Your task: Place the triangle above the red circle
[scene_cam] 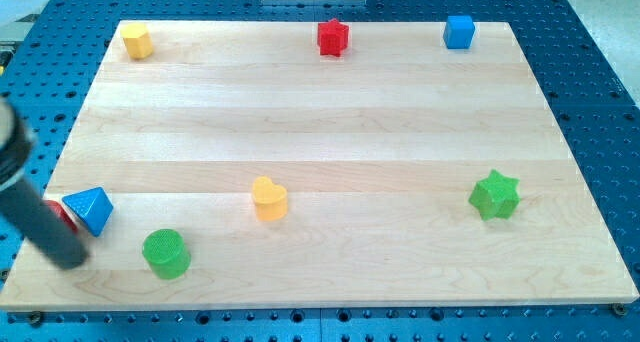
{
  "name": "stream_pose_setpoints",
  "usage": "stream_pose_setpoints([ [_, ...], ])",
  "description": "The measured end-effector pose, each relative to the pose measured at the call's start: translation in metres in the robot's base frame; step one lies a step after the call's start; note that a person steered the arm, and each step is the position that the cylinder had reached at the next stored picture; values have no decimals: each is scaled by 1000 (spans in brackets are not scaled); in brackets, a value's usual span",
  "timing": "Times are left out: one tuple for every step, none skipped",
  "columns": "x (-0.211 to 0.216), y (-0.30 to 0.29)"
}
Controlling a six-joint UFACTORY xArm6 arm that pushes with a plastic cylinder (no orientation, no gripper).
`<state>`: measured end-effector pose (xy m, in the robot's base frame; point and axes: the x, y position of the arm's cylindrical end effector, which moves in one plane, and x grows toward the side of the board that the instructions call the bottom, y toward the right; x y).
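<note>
A blue triangle point(90, 209) lies near the view's left edge of the wooden board point(320, 132). A red circle point(62, 215) shows only as a thin red sliver at the triangle's left, mostly hidden behind my rod. My tip point(68, 259) rests just below and left of the triangle, close to both blocks. I cannot tell whether the tip touches them.
A green cylinder point(165, 253) sits right of my tip. A yellow heart point(269, 198) is at lower centre, a green star point(495, 195) at the right. Along the top edge stand a yellow block point(137, 41), a red star point(333, 36) and a blue cube point(459, 31).
</note>
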<state>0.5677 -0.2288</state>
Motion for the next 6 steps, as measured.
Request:
stream_pose_setpoints([
  [-54, 28],
  [-52, 36],
  [-8, 32],
  [-51, -4],
  [-122, 4],
  [-150, 4],
])
